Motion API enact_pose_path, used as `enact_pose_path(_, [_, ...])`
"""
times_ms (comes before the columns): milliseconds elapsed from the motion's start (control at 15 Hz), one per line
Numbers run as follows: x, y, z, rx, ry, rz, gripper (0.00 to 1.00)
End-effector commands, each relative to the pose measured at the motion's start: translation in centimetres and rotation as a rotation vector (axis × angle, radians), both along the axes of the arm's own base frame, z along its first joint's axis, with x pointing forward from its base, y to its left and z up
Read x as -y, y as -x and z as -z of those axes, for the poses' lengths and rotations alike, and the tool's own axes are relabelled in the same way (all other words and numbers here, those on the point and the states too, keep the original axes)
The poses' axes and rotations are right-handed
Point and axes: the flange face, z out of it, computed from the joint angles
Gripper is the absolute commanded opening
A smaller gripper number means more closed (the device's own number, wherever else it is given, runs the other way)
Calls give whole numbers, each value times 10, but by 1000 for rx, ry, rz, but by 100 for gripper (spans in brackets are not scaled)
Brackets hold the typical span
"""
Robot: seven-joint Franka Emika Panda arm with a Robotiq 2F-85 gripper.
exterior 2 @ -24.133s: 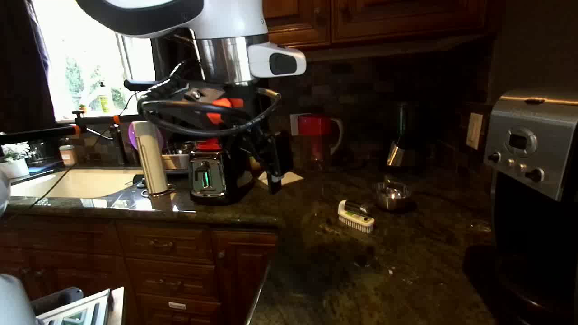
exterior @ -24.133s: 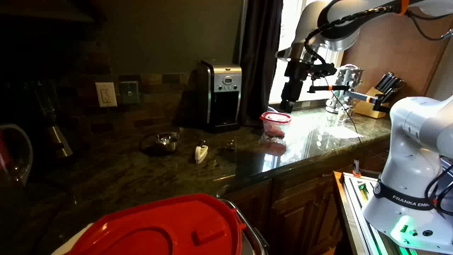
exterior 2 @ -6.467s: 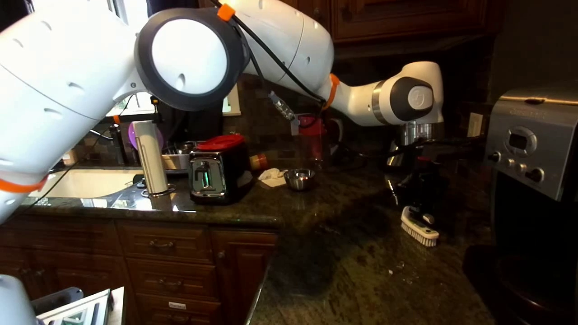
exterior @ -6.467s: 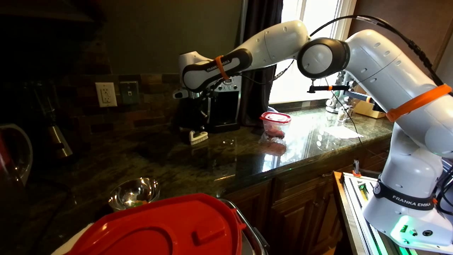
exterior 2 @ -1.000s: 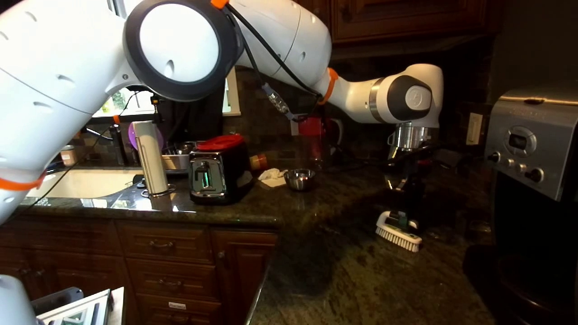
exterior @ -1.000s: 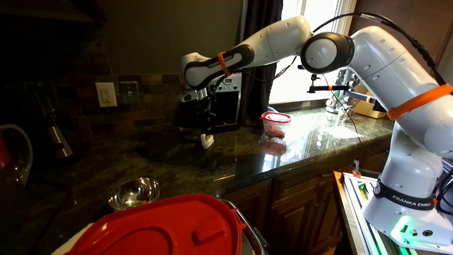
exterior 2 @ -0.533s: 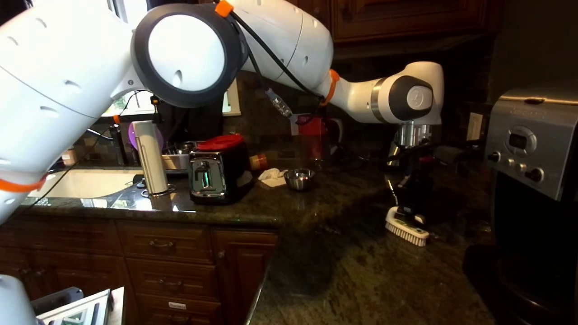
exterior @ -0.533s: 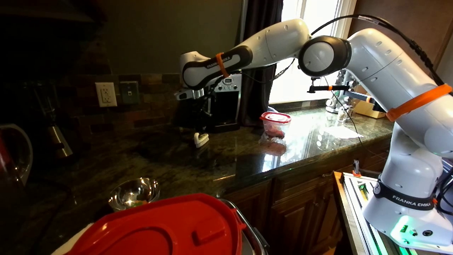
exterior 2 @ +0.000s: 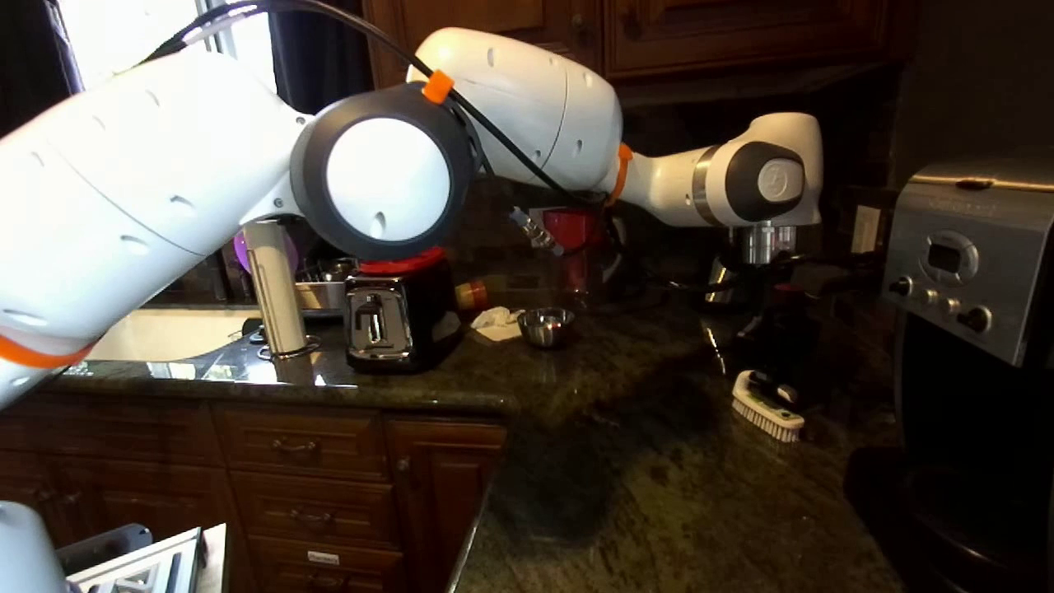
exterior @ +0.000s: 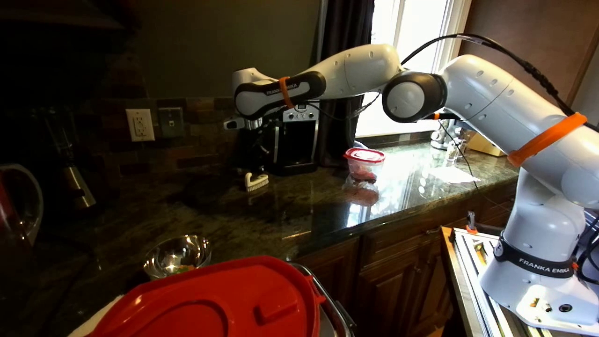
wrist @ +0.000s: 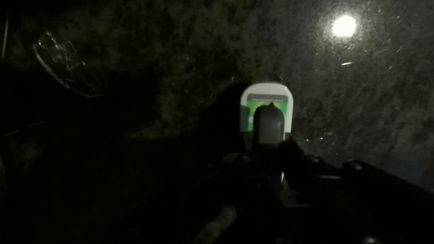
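Just right of centre in the wrist view, a scrub brush (wrist: 267,89), white with a green label, points its rounded end up the frame. The gripper (wrist: 267,139) enters from below, dark and poorly lit, its jaws brought together on either side of the handle, pinching it. To the left, a clear rim (wrist: 51,73) of some object; what it is cannot be told. A glare spot (wrist: 344,26) lies on the dark counter (wrist: 325,95), upper right. In an exterior view, the brush is at the end of the arm (exterior: 348,70), left of the coffee maker (exterior: 299,140), handle uppermost, bristles (exterior: 258,188) down toward the counter; whether they touch it cannot be told. Also there: a plastic tub (exterior: 365,164) with a red top near the curtain (exterior: 348,25), a metal bowl (exterior: 180,255) holding orange and green bits, and a large red lid (exterior: 229,299) in the foreground. In an exterior view, the brush sits directly below the gripper, slanting across the frame, with the coffee maker to its right. The bowl stands well apart from the brush, beside a crumpled white cloth (exterior 2: 496,319) and near the toaster (exterior 2: 387,325), on which the red lid rests. A red pitcher (exterior 2: 568,226) shows partly behind the arm.
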Motion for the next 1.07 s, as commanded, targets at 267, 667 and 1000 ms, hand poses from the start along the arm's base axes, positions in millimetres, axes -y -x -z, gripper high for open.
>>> enact_pose_path(267, [18, -19, 15, 77, 46, 175, 6])
enact_pose_path(667, [27, -27, 13, 170, 80, 246, 6])
enact_pose_path(1000, [35, -33, 13, 249, 101, 270, 6])
